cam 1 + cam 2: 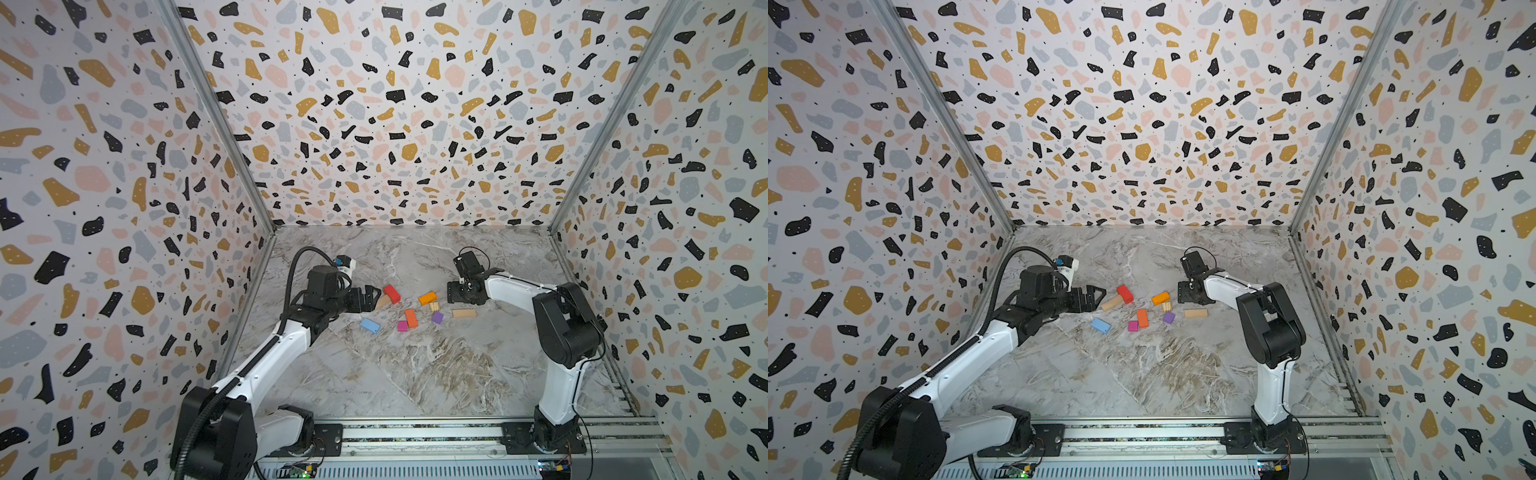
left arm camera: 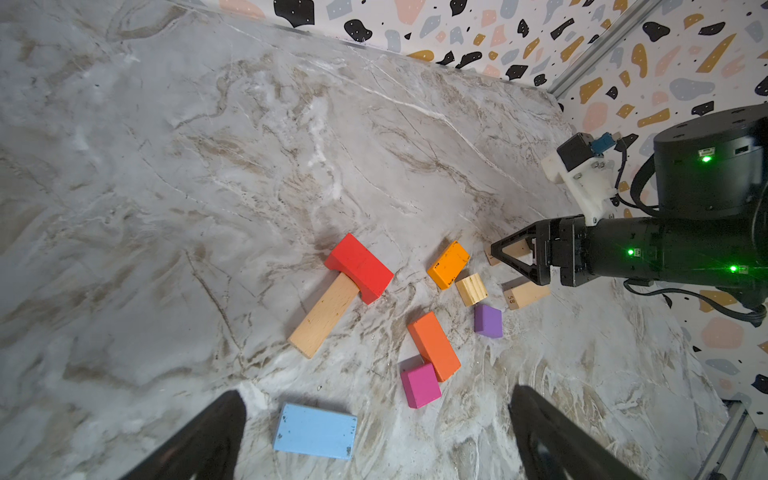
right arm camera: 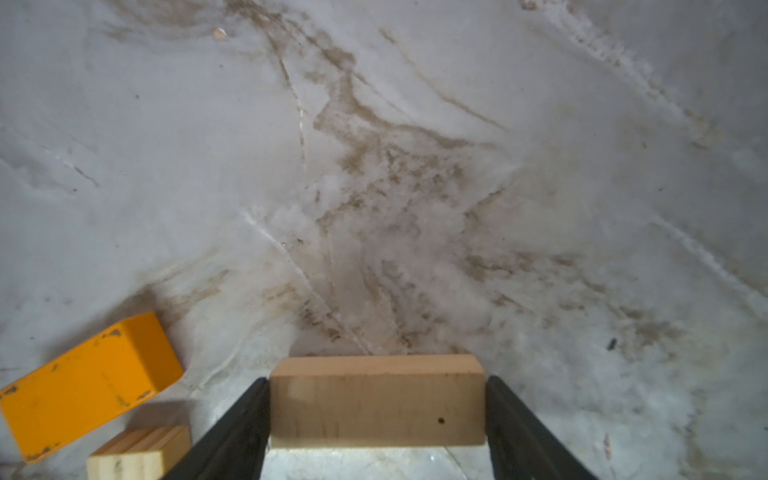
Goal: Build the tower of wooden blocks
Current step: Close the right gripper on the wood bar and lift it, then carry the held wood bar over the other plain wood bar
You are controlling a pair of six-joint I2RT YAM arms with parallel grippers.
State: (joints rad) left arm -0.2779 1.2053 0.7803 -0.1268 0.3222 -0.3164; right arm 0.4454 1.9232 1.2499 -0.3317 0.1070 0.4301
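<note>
Scanning near first: light blue block (image 1: pixel 370 325) and magenta cube (image 1: pixel 402 326) lie loose on the counter (image 1: pixel 415 374) at centre frame, nothing built yet. Farther back, left tool (image 1: pixel 371 296) jaws apart, empty, left of centre. Right tool (image 3: pixel 377 381) clamped on tan bar (image 3: pixel 376 411), likely the base piece.

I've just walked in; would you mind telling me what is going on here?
Two robot arms are working on a block tower, and no tower stands yet. The right gripper has its jaws closed on a short tan bar. The left gripper hovers open beside the red block, which rests against one end of a longer tan bar. The other wood blocks lie scattered on the marble table.
</note>
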